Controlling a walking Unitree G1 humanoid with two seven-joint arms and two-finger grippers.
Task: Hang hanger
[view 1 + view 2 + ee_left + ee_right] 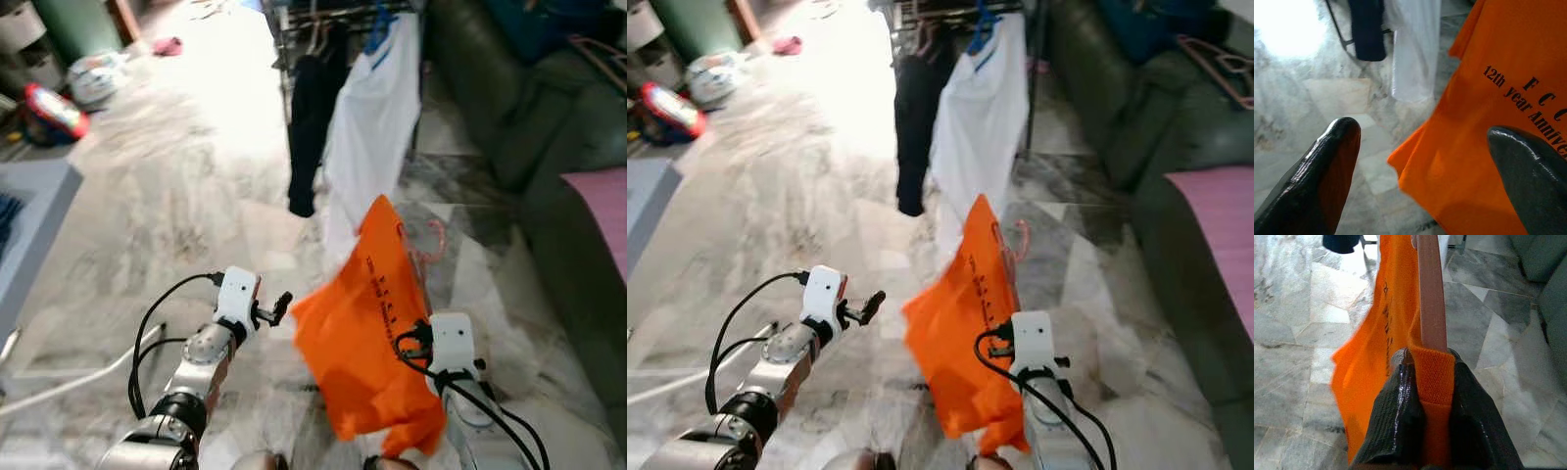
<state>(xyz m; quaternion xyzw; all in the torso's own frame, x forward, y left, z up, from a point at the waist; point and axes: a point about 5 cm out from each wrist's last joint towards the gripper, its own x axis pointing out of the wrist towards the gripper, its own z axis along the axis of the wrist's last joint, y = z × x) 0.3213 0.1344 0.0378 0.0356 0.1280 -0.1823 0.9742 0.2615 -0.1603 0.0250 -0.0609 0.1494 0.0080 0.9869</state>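
Gripping pink hanger point(1431, 293) w/ orange shirt point(367, 333), right end effector point(1431, 382) is clamping both; left end effector point(1425, 171) is hovering open nearby.

the orange shirt point(367, 338) covers most of the pink hanger point(431, 238), leaving a loop of it showing, and hides the fingertips of the right hand point(1429, 382). its black lettering point(1528, 105) runs off the left wrist view's edge. the clothes rack point(338, 15) is cut by the top edge, so its rail cannot be made out. the things far off on the floor point(73, 88) are too blurred to name.
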